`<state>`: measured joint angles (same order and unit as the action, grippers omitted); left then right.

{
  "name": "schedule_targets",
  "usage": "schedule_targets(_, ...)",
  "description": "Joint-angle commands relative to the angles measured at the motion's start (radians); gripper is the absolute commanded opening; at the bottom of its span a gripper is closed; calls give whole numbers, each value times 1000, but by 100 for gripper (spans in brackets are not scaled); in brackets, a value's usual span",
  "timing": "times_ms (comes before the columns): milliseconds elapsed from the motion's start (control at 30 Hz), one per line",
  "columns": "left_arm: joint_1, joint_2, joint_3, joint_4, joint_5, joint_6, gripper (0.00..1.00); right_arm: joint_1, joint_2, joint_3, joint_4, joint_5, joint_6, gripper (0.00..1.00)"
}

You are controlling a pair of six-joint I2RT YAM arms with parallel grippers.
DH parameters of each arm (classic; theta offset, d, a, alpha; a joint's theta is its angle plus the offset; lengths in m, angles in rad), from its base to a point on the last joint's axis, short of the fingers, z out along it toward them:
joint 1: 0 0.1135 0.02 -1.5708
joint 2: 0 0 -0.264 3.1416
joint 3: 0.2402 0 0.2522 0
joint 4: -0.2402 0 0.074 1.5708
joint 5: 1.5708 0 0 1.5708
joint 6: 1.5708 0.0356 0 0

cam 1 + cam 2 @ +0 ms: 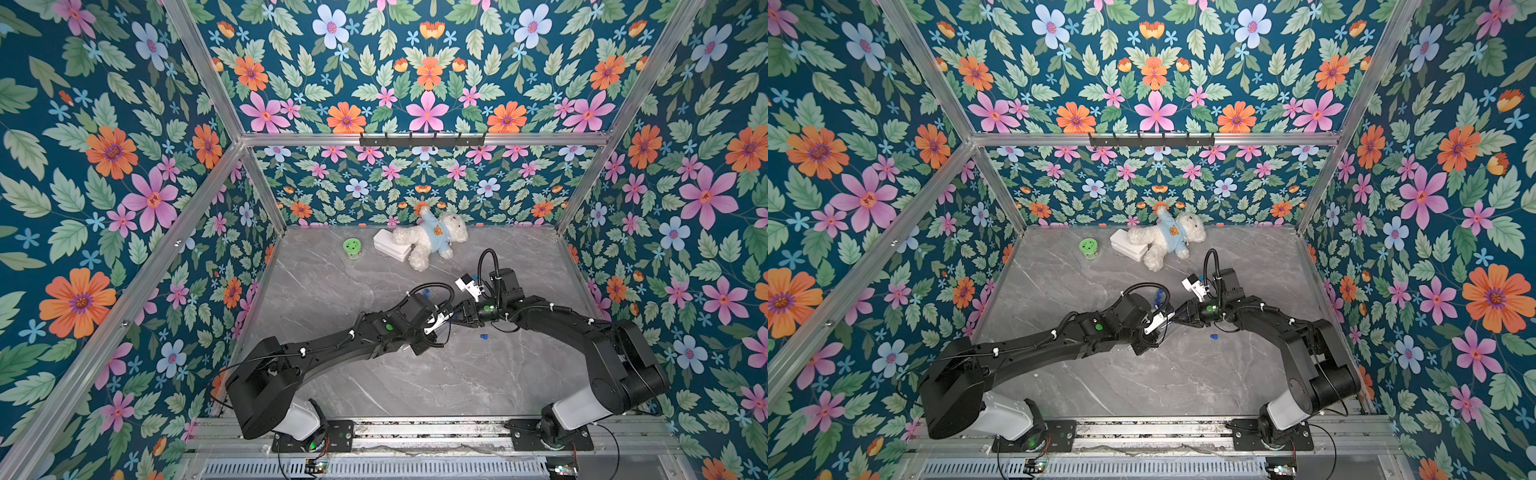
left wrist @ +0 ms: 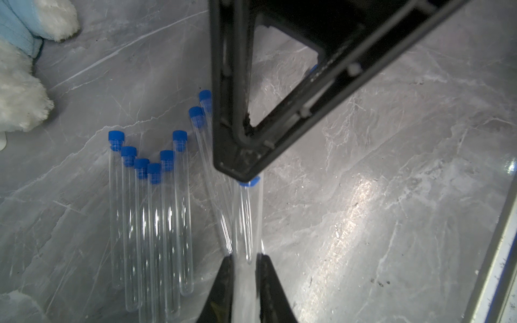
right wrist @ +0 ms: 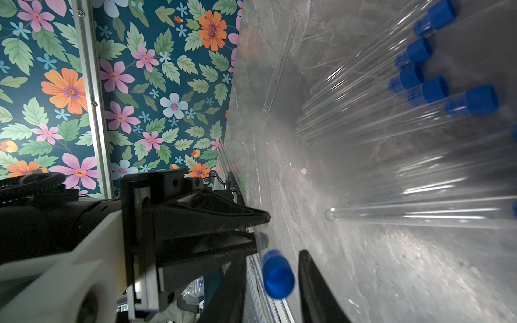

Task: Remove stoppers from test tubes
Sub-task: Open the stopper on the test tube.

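Well clear of table edges, left fingers tight on tube, right fingers narrowly astride stopper

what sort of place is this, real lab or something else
Probably a staged robot training cell, not a real lab: floral walls on an aluminium frame, two arms mounted at a marble table, and a teddy bear near the stoppered test tubes.
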<state>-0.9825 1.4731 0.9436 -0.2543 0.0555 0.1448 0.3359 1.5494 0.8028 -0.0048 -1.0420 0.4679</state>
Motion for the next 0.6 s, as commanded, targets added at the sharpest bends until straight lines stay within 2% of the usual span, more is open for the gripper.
schedule_targets(0,-1,-2,4,20,-3,18,6,4,5,7,-8,0,-16,31)
schedule_targets(267,0,-3,5,21,-5,19,6,8,10,10,-15,2,-20,30)
schedule_targets(567,-1,-3,3,20,-11,22,5,8,8,11,-22,6,-25,19)
